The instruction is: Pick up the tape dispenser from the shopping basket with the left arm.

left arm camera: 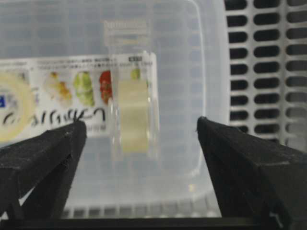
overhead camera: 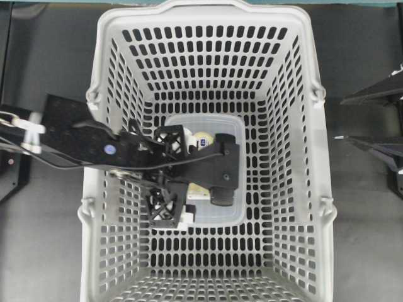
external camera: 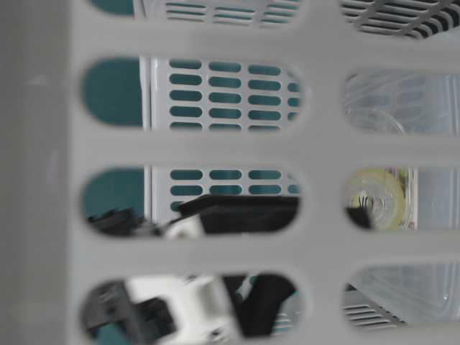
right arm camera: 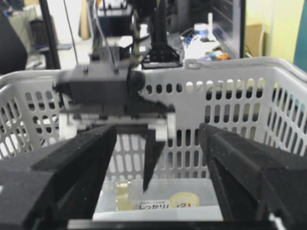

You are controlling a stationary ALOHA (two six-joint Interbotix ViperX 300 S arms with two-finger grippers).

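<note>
The tape dispenser [overhead camera: 217, 129] is a small clear holder with yellowish tape, on a flat clear case with a printed label, lying on the floor of the grey shopping basket [overhead camera: 208, 25]. My left arm [overhead camera: 107, 151] reaches in from the left. Its left gripper [overhead camera: 167, 175] is open just above the case's left edge, one lattice finger [overhead camera: 170, 138] on each side. In the left wrist view the gripper [left arm camera: 140, 122] frames the case [left arm camera: 182, 72], its label and the tape dispenser. I cannot tell if it touches the case. My right gripper [overhead camera: 340, 119] is open outside the basket at the right, also in its wrist view [right arm camera: 158, 139].
The basket's slotted walls [overhead camera: 116, 94] rise high around the left arm. The right wrist view shows the left gripper [right arm camera: 151, 158] hanging over the case [right arm camera: 158, 199]. The table-level view looks through the basket wall [external camera: 215, 147] at the tape roll [external camera: 374, 198].
</note>
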